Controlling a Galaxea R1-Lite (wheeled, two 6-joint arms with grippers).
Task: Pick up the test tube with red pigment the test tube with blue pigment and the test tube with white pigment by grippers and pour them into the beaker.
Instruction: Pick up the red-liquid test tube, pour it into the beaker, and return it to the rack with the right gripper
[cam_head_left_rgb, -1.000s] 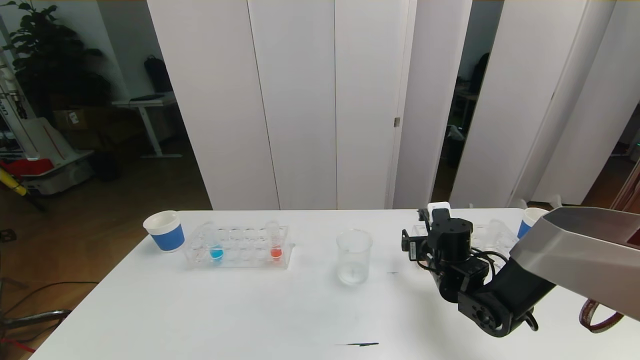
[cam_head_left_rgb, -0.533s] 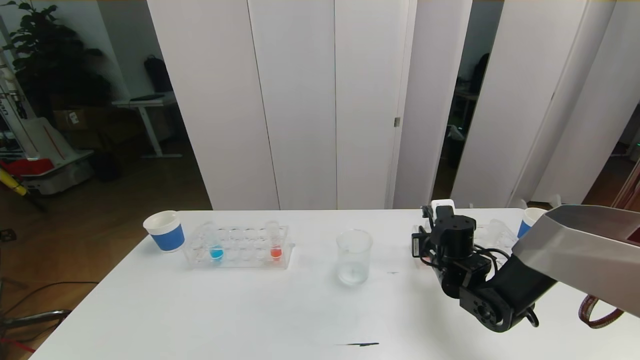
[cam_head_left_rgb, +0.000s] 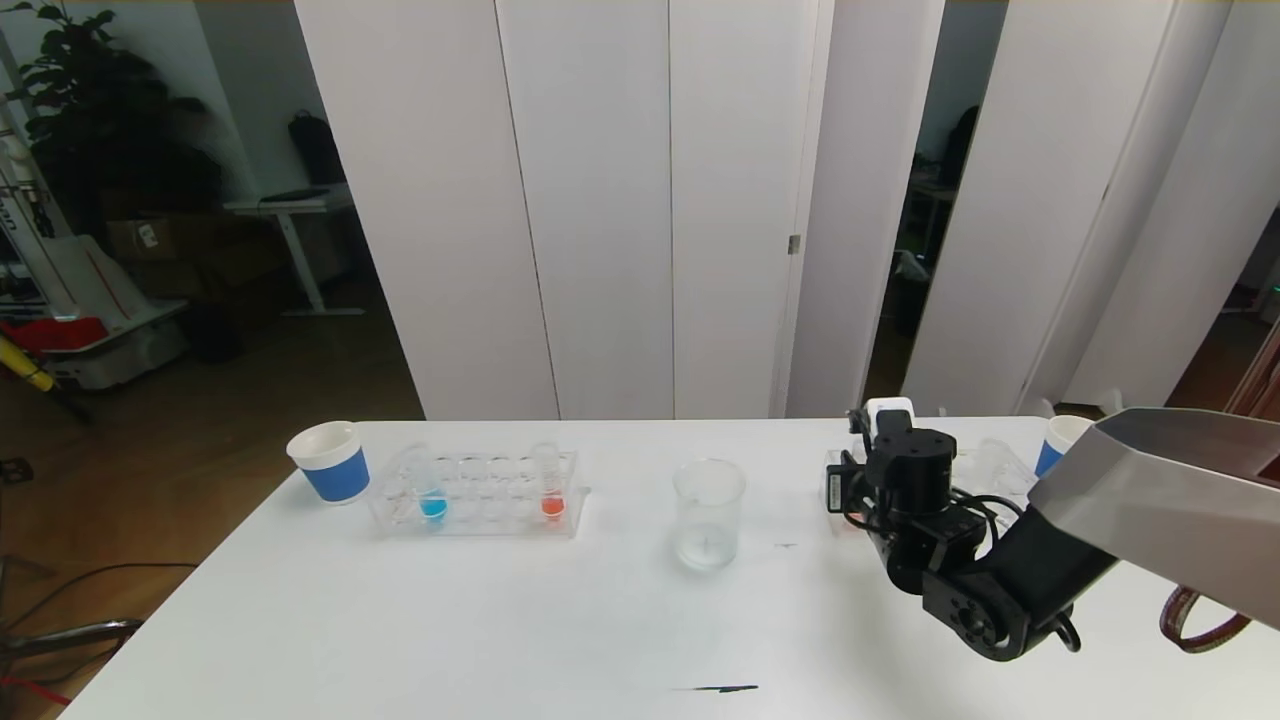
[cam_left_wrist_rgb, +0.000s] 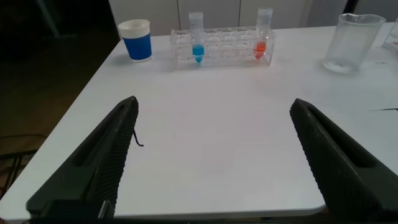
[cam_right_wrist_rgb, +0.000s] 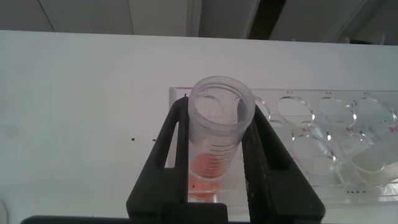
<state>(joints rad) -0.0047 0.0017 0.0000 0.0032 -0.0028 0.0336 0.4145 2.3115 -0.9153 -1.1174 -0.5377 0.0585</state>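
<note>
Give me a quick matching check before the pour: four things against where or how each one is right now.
1. beaker
2. test tube with blue pigment
3. right gripper
4. left gripper

A. shut on a tube of red pigment in the right-hand rack
B. open above the near edge of the table
C. standing in the left-hand rack
D. standing mid-table between the racks

Pairs: 1-D, 2-C, 3-A, 4-B

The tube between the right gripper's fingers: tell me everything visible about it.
The tube with orange-red liquid is clear plastic with a wide open flared rim and dark graduation marks down its side. A little orange-red liquid sits at its bottom. It stands roughly upright at the end of a clear rack on the white table, and whether it rests in the rack is hidden. The right gripper is shut on it, one black finger on each side.
</note>
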